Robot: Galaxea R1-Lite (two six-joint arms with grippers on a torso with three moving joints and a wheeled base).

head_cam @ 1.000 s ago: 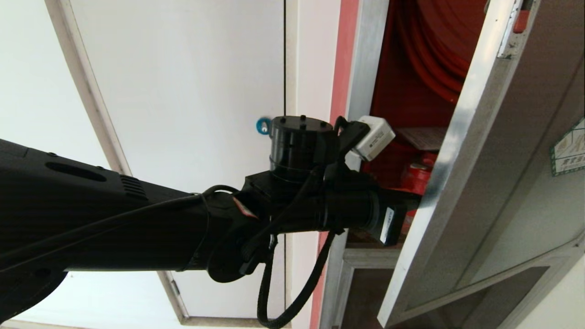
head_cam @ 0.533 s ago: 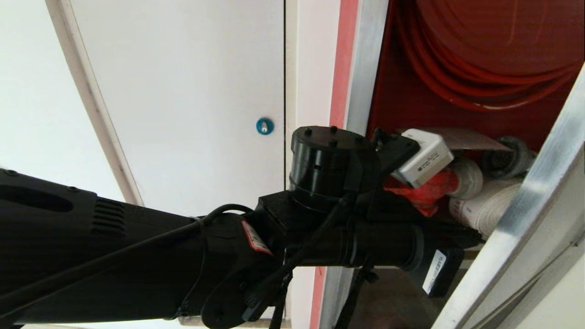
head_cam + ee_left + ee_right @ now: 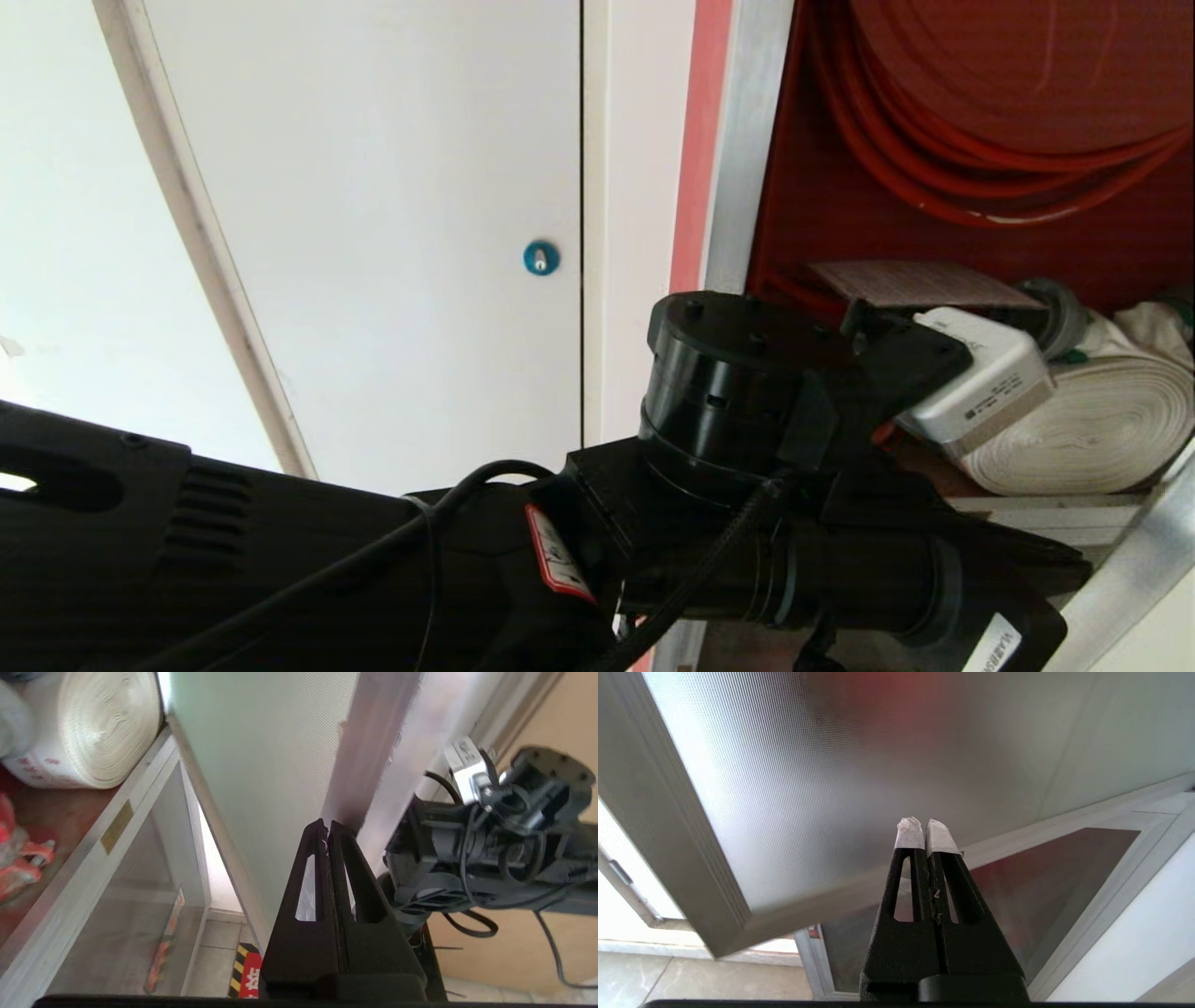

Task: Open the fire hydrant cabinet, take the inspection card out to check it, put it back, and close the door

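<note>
The fire hydrant cabinet [image 3: 738, 140] stands open, with its red hose reel [image 3: 980, 112] at the top. On the shelf inside, the pale printed inspection card [image 3: 920, 283] lies flat behind the white rolled hose [image 3: 1074, 439]. My left arm reaches across to the door [image 3: 1144, 555], which is swung far out to the right. My left gripper [image 3: 327, 823] is shut and empty, its tips against the door's aluminium edge strip [image 3: 373, 742]. My right gripper [image 3: 926, 823] is shut with nothing in it, just below the door's tinted glass [image 3: 831, 765].
A white door with a blue lock [image 3: 541, 257] fills the wall left of the cabinet. Below the shelf sits a smaller dark glass panel [image 3: 1041, 882]. The hose roll [image 3: 93, 728] and a red valve part [image 3: 18, 858] lie close to my left wrist. My right arm's wrist [image 3: 490, 835] shows beyond the door edge.
The door has swung wider to the right, almost out of the head view. My left arm has followed it to the right and lower, uncovering the card and the rolled hose.
</note>
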